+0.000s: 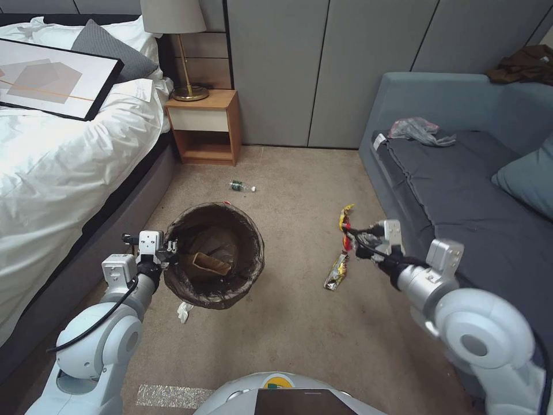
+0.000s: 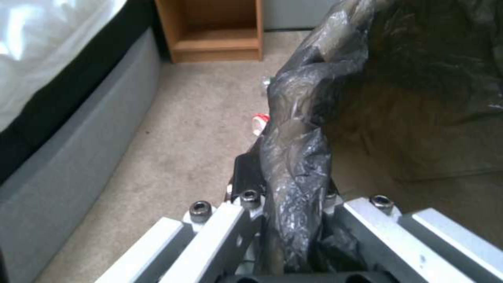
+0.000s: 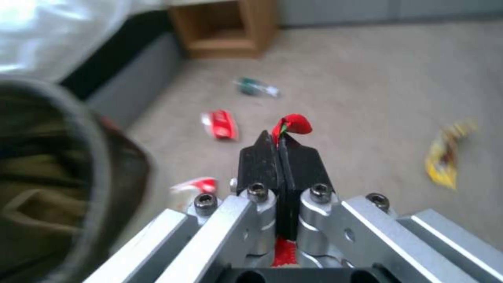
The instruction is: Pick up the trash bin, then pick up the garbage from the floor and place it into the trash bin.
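My right gripper (image 3: pixel 279 142) sits right of centre in the head view, its black fingers (image 3: pixel 257 165) pressed together on a small red wrapper (image 3: pixel 292 125) whose crumpled end pokes out past the tips. In that view a yellow wrapper (image 1: pixel 345 216) lies on the carpet (image 1: pixel 299 334) just above the gripper (image 1: pixel 349 235) and a silver-yellow one (image 1: pixel 336 272) just below it.

My left gripper (image 2: pixel 285 184) is at lower left, clamped on the bagged rim of the bin (image 1: pixel 214 253); the dark liner (image 2: pixel 298 157) is bunched between its jaws. The bin hangs at centre-left of the head view, mouth open upward, with a tan paper bag (image 1: pixel 211 264) inside. A white tissue (image 1: pixel 184 311) lies on the floor just below the bin, and a green-labelled bottle (image 1: pixel 241 186) lies above it, toward the nightstand (image 1: pixel 204 124). The bed (image 1: pixel 57 155) runs down the left edge, the sofa (image 1: pixel 461 190) down the right.
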Robot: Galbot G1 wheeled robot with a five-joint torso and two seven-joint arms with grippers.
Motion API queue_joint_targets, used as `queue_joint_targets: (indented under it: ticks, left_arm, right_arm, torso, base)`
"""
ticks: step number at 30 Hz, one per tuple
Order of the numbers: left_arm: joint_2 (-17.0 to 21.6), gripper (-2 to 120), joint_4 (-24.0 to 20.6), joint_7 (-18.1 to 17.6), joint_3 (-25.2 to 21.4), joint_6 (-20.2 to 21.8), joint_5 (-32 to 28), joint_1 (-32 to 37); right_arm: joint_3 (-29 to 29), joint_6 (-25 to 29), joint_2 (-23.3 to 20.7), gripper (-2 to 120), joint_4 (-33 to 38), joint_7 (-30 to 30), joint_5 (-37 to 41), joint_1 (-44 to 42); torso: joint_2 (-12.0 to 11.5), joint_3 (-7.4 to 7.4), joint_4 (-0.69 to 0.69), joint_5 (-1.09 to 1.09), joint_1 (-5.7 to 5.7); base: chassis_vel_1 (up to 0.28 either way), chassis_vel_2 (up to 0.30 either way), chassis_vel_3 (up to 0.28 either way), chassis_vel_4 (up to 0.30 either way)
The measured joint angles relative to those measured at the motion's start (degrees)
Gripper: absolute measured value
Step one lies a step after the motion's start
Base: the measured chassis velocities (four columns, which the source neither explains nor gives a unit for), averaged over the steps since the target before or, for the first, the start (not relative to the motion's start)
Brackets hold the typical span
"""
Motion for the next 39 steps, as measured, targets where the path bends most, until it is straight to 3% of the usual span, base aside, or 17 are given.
queue_joint_targets:
  ticks: [2,4,6,11,13,15,18,19,22,33,39]
  left_arm:
    - [-0.29,0,0.32,0.61,0.86,0.00,0.50,-0.05]
    - [-0.40,0,0.45,0.82,1.13,0.01,0.72,-0.07]
    - [-0.65,0,0.92,1.48,1.91,0.07,1.09,-0.27]
    - [-0.68,0,1.19,2.24,2.13,0.07,1.10,-0.50]
    - [-0.59,0,1.20,2.88,2.29,0.07,0.98,-0.51]
    - [-0.57,0,1.21,3.02,2.33,0.08,0.91,-0.53]
    - [-0.54,0,1.43,3.49,2.75,0.07,0.76,-0.85]
    - [-0.54,0,1.43,3.49,2.75,0.07,0.76,-0.85]
    - [-0.52,0,1.71,3.88,3.02,0.07,0.76,-1.18]
    - [-0.23,0,1.82,4.32,2.29,0.07,0.60,-1.52]
    - [-0.27,0,1.75,4.41,1.74,0.06,0.60,-1.50]
  right_arm:
    - [-1.17,0.03,-5.30,0,0.23,-0.28,7.08,5.95]
    - [-2.09,0.04,-6.89,0,0.16,-0.03,9.86,8.63]
    - [-6.30,0.11,-11.27,0,-0.51,1.18,17.34,17.55]
    - [-14.25,0.14,-14.73,0,-1.31,3.41,28.47,29.94]
    - [-21.89,0.17,-15.56,0,-3.21,4.26,34.97,40.26]
    - [-23.86,0.19,-15.57,0,-3.79,4.26,35.96,42.51]
    - [-36.01,0.19,-13.71,0,-7.48,4.09,38.91,53.43]
    - [-36.01,0.19,-13.71,0,-7.48,4.09,38.91,53.43]
    - [-45.44,0.21,-10.11,0,-9.29,5.41,40.49,61.02]
    - [-61.96,0.25,-2.08,0,-13.15,9.13,40.09,68.68]
    - [-66.51,0.27,0.47,0,-15.50,9.67,38.47,69.06]
  torso:
    - [0.00,0.00,-0.01,0.00,0.00]
    - [0.00,0.00,-0.01,0.01,0.00]
    - [0.00,0.00,0.02,-0.01,0.00]
    - [0.00,0.00,-0.01,-0.02,0.00]
    - [0.00,0.00,0.01,-0.02,0.00]
    - [0.00,0.00,0.02,-0.04,0.00]
    - [0.00,0.00,0.00,-0.03,0.00]
    - [0.00,0.00,0.00,-0.03,0.00]
    - [0.00,0.00,0.01,-0.04,0.00]
    - [0.01,0.00,0.00,-0.04,-0.01]
    - [0.01,0.00,0.00,-0.04,-0.01]
  base:
    - [0.000,0.000,0.000,0.000]
    - [0.000,0.000,0.000,0.000]
    - [0.000,0.000,0.000,0.000]
    - [0.000,0.000,0.000,0.000]
    - [0.000,0.000,0.000,0.000]
    - [0.000,0.000,0.000,0.000]
    - [0.000,0.000,0.000,0.000]
    - [0.000,0.000,0.000,0.000]
    - [0.000,0.000,0.000,0.000]
    - [0.000,0.000,0.000,0.000]
    - [0.000,0.000,0.000,0.000]
